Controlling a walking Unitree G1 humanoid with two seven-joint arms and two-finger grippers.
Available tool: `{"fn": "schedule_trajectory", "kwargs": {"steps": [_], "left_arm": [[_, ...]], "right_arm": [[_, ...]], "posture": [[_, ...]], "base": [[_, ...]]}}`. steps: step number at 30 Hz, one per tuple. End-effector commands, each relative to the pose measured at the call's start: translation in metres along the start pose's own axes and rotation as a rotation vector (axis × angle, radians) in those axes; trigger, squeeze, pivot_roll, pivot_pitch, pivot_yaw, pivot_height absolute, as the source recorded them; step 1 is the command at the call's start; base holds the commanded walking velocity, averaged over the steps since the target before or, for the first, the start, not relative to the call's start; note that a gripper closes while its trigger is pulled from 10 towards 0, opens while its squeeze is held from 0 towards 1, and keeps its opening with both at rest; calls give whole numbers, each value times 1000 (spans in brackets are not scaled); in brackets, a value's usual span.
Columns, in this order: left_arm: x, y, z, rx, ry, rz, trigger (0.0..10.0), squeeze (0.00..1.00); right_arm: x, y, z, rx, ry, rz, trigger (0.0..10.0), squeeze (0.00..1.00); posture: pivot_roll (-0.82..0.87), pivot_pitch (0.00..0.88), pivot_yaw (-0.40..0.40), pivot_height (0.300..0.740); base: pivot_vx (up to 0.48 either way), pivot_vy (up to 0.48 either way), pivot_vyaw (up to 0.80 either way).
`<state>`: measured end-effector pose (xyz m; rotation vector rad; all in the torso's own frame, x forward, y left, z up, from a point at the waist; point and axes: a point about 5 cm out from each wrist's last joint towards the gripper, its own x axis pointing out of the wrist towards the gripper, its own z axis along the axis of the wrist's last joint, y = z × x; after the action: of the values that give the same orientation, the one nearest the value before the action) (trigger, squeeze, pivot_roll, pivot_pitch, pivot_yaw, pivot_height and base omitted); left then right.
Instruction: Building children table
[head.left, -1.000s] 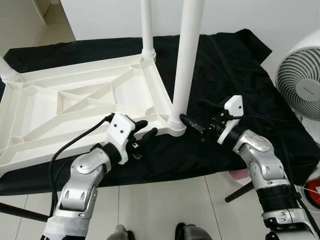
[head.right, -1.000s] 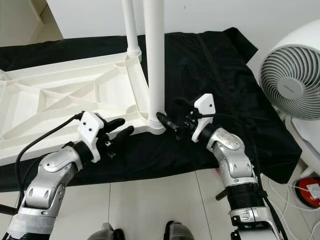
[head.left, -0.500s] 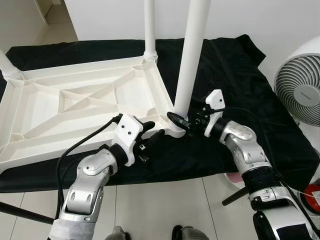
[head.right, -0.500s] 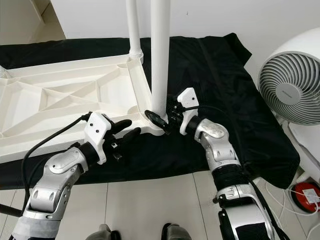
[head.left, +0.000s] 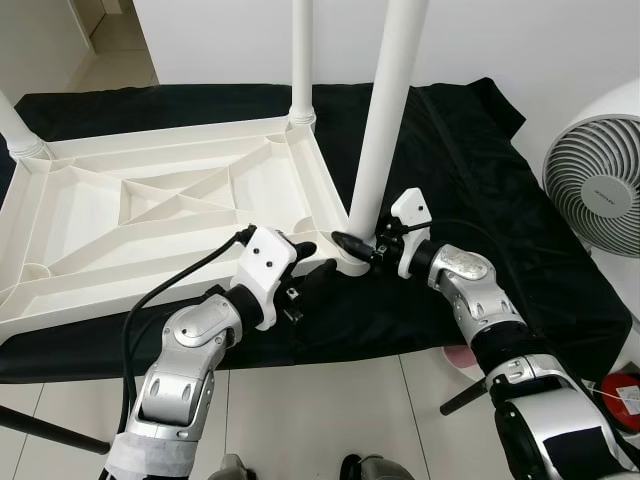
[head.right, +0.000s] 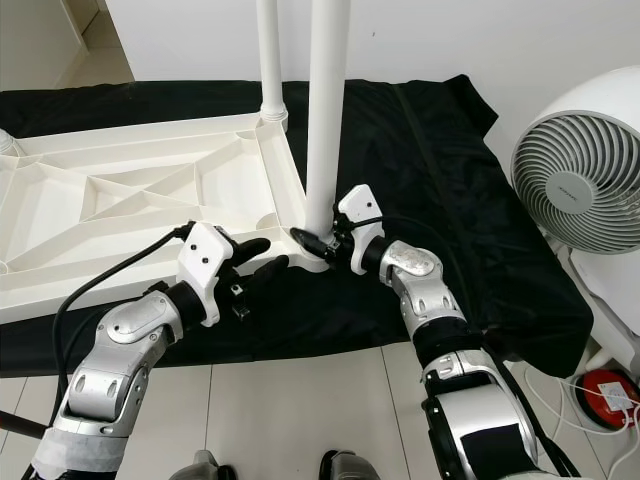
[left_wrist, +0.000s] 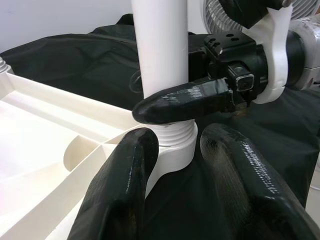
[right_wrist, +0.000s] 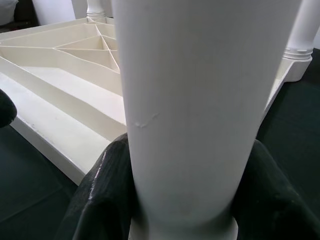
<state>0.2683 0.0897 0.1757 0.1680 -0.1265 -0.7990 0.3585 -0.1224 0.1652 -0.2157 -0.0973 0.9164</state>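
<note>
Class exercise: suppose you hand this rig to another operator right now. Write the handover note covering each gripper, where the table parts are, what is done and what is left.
Right gripper: fingers closed around the base of the near white plastic table leg, just above its threaded end.
Left gripper: open, fingers at the corner socket of the upside-down white plastic tabletop, not holding it.
Tabletop lies on the black cloth; a white floor fan stands to the right.
Done: far legs stand upright in their corners.
Left: the near leg's thread still shows above its socket, so it likely needs more turning. The near-left corner has no leg.
</note>
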Motion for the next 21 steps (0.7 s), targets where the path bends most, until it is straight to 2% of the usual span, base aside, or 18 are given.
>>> {"fn": "schedule_trajectory", "kwargs": {"steps": [1,4,5,9,10,13,17,18,19,21], "left_arm": [[0,4,-3,0,12,139,10000,0],[0,2,-3,-1,11,136,10000,0],[1,1,-4,-10,13,138,10000,0],[1,1,-4,-16,14,139,10000,0],[1,0,-6,-19,16,142,10000,0],[1,-1,-7,-15,16,146,10000,0],[1,0,-7,-14,16,147,10000,0],[2,1,-8,-14,17,148,10000,0],[2,1,-8,-15,18,149,10000,0],[2,2,-8,-15,18,149,10000,0]], "right_arm": [[0,2,-2,-14,4,19,0,0],[-2,2,-3,-17,2,7,0,0],[-4,2,-4,-15,-1,-11,471,0],[-5,1,-5,-14,-3,-23,471,0],[-6,-1,-7,-7,7,-84,10000,0],[-13,-6,-10,34,16,-310,10000,0],[-16,-5,-11,52,8,-403,10000,0],[-19,-3,-11,71,8,-507,10000,0],[-21,-1,-12,80,11,-554,10000,0],[-22,-1,-12,84,13,-578,10000,0]], "posture": [[-80,59,-10,740],[-81,57,-14,740],[-81,56,-16,740],[-81,56,-16,740],[-86,57,-20,740],[-98,59,-15,740],[-101,59,-15,740],[-105,58,-11,740],[-105,58,-11,740],[-105,58,-11,740]], "base": [[0,0,0],[0,0,0],[0,0,0],[0,0,0],[0,0,0],[0,0,0],[0,0,0],[0,0,0],[0,0,0],[0,0,0]]}}
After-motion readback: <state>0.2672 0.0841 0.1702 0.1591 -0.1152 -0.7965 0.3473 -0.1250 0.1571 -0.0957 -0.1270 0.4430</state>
